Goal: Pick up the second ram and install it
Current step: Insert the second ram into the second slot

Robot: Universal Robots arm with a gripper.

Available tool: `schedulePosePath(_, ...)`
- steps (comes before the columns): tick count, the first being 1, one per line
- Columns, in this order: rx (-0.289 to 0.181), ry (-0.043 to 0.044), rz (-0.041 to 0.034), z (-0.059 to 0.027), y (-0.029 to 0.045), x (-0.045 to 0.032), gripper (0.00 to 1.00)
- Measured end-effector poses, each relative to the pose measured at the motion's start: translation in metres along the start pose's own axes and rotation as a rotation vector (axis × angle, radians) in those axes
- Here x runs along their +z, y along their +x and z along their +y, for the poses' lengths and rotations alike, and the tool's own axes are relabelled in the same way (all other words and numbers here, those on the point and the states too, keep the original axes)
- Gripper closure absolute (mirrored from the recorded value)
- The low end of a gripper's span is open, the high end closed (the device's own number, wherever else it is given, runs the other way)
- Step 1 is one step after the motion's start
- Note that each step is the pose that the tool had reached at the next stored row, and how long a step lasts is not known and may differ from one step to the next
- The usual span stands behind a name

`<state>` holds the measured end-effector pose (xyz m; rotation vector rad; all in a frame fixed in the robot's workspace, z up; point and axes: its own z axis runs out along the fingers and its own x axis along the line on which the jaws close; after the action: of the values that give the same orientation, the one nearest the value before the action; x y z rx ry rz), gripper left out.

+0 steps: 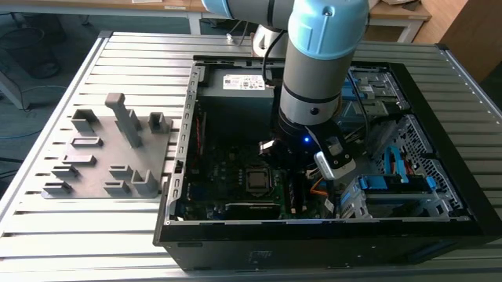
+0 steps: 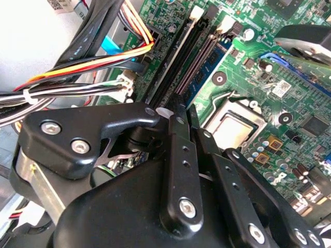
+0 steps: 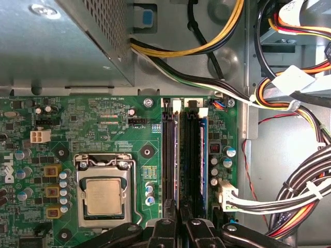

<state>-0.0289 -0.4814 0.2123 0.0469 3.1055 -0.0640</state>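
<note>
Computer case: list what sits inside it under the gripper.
Green motherboard, processor socket, memory slots, bundled cables. The gripper covers one end of the slots, so anything there is hidden.

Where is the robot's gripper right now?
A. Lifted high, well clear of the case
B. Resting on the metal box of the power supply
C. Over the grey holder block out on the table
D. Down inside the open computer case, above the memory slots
D. In the exterior view the gripper reaches into the open computer case, and the first wrist view shows its fingers right by the memory slots beside the processor.
</note>
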Motion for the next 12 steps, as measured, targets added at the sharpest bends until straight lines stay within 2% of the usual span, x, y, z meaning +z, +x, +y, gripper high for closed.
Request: schedulePosePath(12,-0.019,0.0011,-0.0008,0.0001,-0.0010,0.0012,0.86)
